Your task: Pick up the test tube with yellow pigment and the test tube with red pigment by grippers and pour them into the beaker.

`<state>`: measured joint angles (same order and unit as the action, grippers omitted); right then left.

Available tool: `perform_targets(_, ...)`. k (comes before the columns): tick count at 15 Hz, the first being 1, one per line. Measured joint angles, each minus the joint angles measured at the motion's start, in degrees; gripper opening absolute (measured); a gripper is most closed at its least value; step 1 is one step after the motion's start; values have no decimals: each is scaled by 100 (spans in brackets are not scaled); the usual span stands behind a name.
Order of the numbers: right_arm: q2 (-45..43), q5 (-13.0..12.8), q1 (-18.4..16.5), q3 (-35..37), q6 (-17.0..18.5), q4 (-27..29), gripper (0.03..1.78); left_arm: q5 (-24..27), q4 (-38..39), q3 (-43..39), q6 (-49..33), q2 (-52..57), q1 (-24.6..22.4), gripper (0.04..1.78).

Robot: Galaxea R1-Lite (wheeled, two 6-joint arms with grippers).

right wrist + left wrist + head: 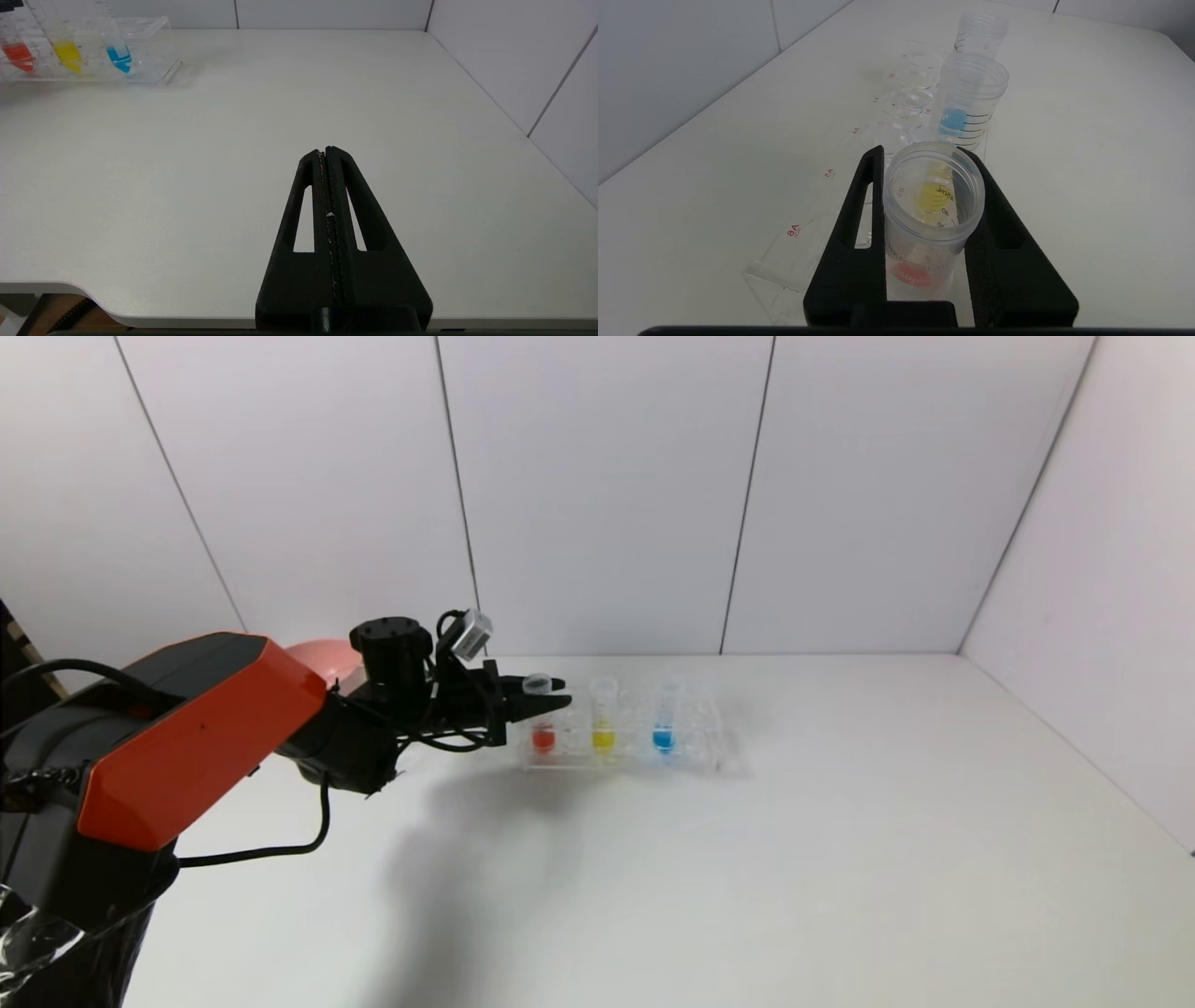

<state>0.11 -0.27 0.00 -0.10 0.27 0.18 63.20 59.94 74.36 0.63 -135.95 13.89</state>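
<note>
Gripping the test tube with red pigment (pixel 542 714) near its rim.
Left hand (pixel 546 695) clamped on it; tube upright in rack (pixel 691 761), so lift straight up; right hand (pixel 327 156) together, parked.

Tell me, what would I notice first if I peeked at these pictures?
Probably the three bright dots of colour in the clear rack on the white table: red, yellow and blue. The robot's left hand, on its big orange and black arm, is shut around the top of the test tube with red pigment, at the rack's left end. Next to it stand the test tube with yellow pigment and the blue tube.
</note>
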Motion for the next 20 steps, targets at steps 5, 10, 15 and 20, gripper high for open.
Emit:
perform_targets(5, 0, 0, 0, 0, 0, 0, 11, 4, -11, -50, -195, 211, -6, 49)
perform_targets(10, 0, 0, 0, 0, -2, 0, 11, 15, -94, 72, -276, 464, -6, 49)
perform_targets(15, 0, 2, 0, 0, 0, 0, 11, 23, -601, 435, -276, 673, -35, 49)
perform_targets(20, 0, 0, 0, 0, 0, 0, 11, 17, -1091, 634, -453, 1162, -204, 49)
